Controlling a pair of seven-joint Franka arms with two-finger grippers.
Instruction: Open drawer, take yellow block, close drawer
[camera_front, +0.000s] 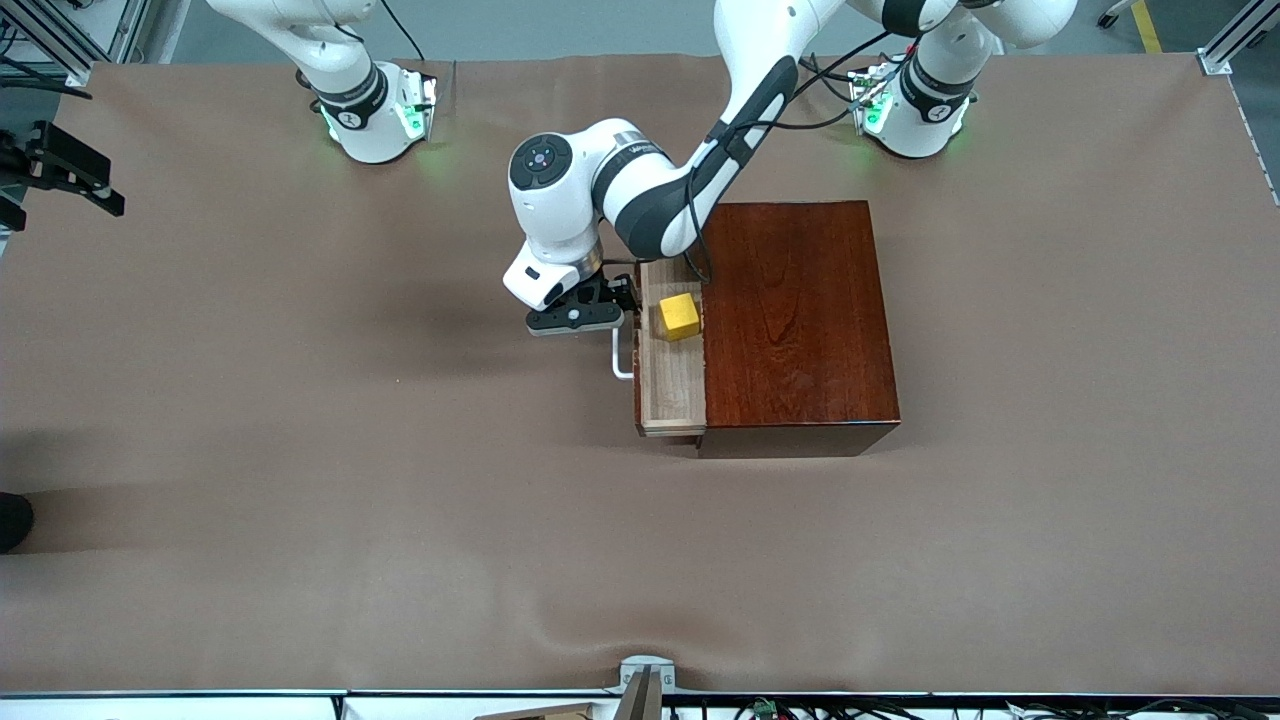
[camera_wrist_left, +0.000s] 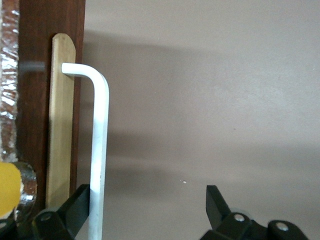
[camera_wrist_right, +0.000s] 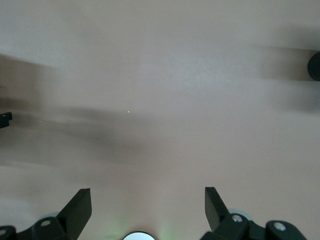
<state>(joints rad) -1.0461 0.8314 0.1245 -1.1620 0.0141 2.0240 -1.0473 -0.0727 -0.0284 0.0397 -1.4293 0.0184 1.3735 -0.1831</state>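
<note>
Your left hand (camera_front: 600, 312) hangs spread beside the drawer (camera_front: 672, 390) handle (camera_front: 620, 358); the yellow block (camera_front: 679, 316) lies just boxward. Right hand (camera_wrist_right: 147, 210) waits, spread.

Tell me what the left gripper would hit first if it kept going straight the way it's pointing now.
Probably the table. The left gripper points down beside the drawer, open, with the white handle just inside one finger. Between the handle and the other finger only brown tabletop shows, though its depth is unclear.
</note>
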